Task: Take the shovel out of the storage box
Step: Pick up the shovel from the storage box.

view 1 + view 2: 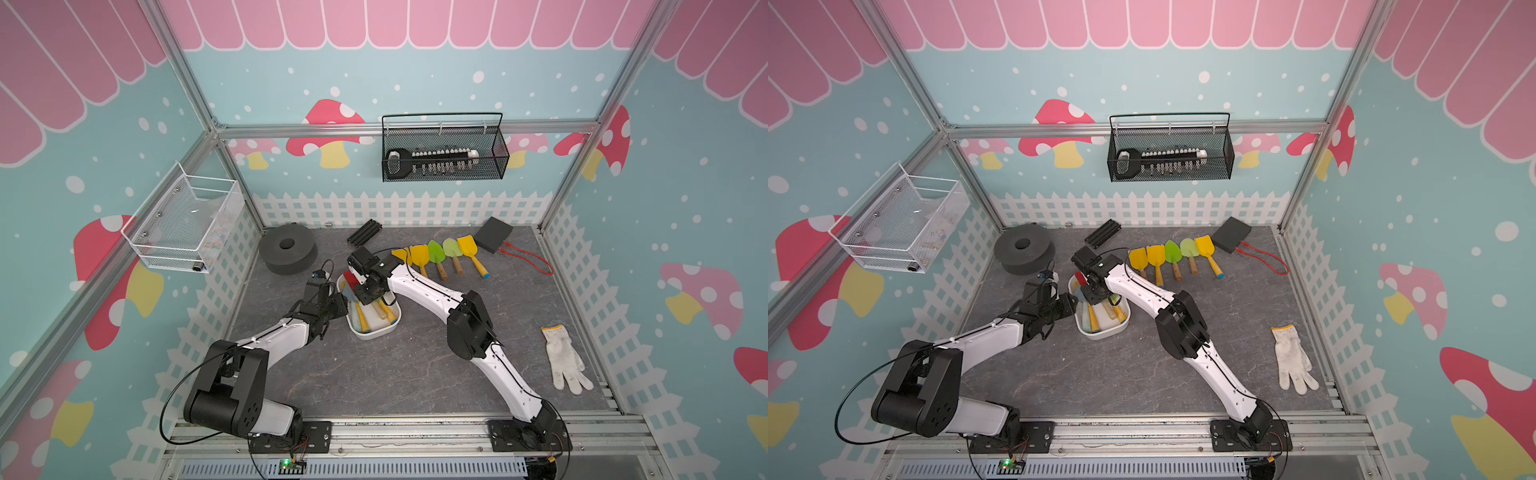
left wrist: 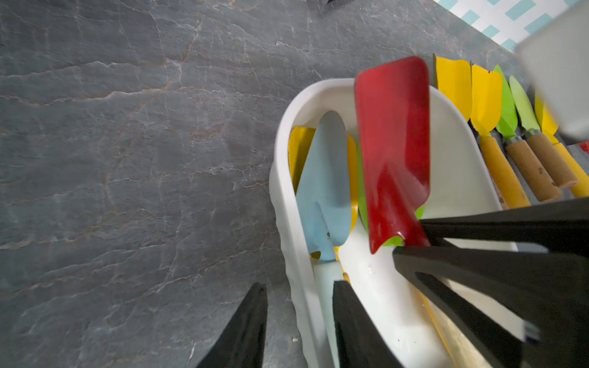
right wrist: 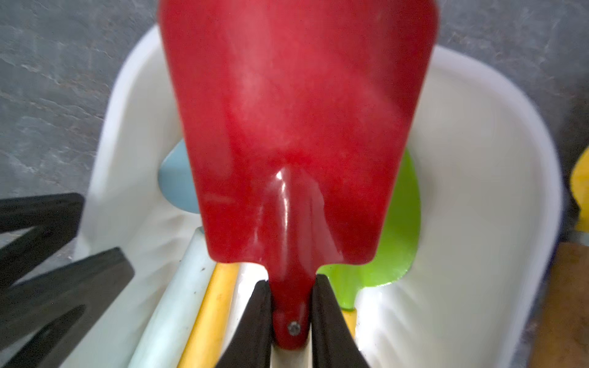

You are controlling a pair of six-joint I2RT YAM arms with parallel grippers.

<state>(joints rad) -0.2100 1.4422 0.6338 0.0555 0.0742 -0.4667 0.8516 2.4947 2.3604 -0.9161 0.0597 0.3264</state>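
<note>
**Gripping the red shovel over the storage box**

Red shovel (image 3: 296, 127): we see it pinched at the narrow neck just below the blade by the right hand (image 3: 291, 286), both black fingers tight against the red metal. The blade sits tilted above the other shovels, over the far end of the storage box (image 3: 478, 127). Its handle is hidden by the hand.

Storage box: it stands on the grey worktop (image 1: 395, 374) near the middle, visible in both top views. Inside lie a light blue shovel (image 2: 325, 191), a green shovel (image 3: 392, 248) and yellow ones, handles pointing toward the arms' bases.

Left hand (image 2: 299, 285): partly open, astride the box's long wall. One finger (image 2: 242, 331) is outside over the worktop, the other inside. We see a gap beside the outer finger; we cannot tell whether the inner one presses the wall.

Beyond the box: a row of shovels (image 1: 440, 253) lies side by side just behind it, yellow and green. Further out are a black case (image 1: 493, 235) with a red cord, a dark round spool (image 1: 286, 249) and a white glove (image 1: 563, 359) near the right wall. A black wire basket (image 1: 442, 153) hangs on the back wall and a white wire basket (image 1: 183, 224) on the left wall.
</note>
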